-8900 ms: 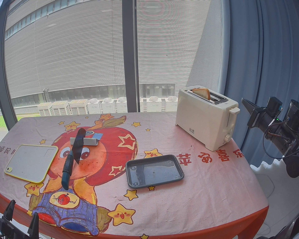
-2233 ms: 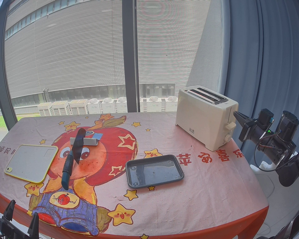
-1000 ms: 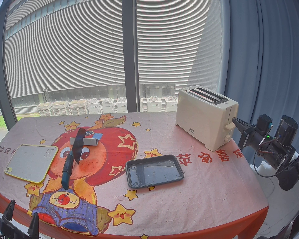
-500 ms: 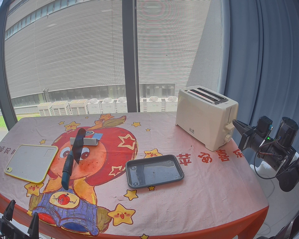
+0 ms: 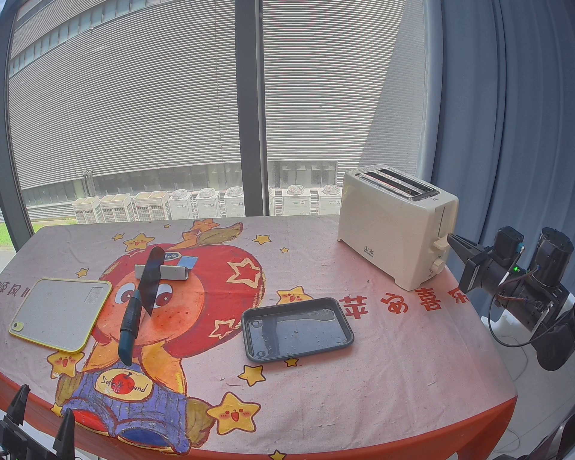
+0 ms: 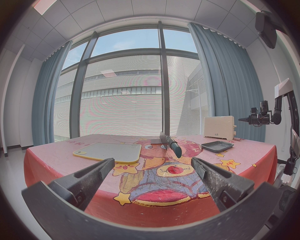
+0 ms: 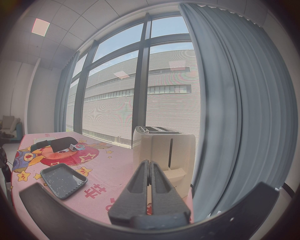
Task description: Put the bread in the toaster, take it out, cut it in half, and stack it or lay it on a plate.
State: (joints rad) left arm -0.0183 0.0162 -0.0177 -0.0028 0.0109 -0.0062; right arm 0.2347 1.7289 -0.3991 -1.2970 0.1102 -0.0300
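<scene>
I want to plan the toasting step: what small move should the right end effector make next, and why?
The right end effector is shut close beside the lever, which sits low on the toaster. It should probably slip its tips under the lever and lift it, to raise the bread.

The worktop (image 5: 389, 371) before me wears a pink cloth (image 5: 335, 257) printed with a big red apple face (image 5: 197, 299), yellow stars (image 5: 233, 413) and red characters (image 5: 395, 302). A small white block (image 5: 173, 273) with a blue label sits on the apple, toward the far side. Behind the worktop stands a tall window (image 5: 132, 108) split by a dark post (image 5: 248, 108). Through it I see a ribbed grey building (image 5: 335, 90) and a row of white rooftop units (image 5: 179, 205). A blue-grey curtain (image 5: 509, 120) hangs at my right. Overhead is a tiled ceiling (image 6: 150, 12) with a lit panel (image 7: 40, 27).
</scene>
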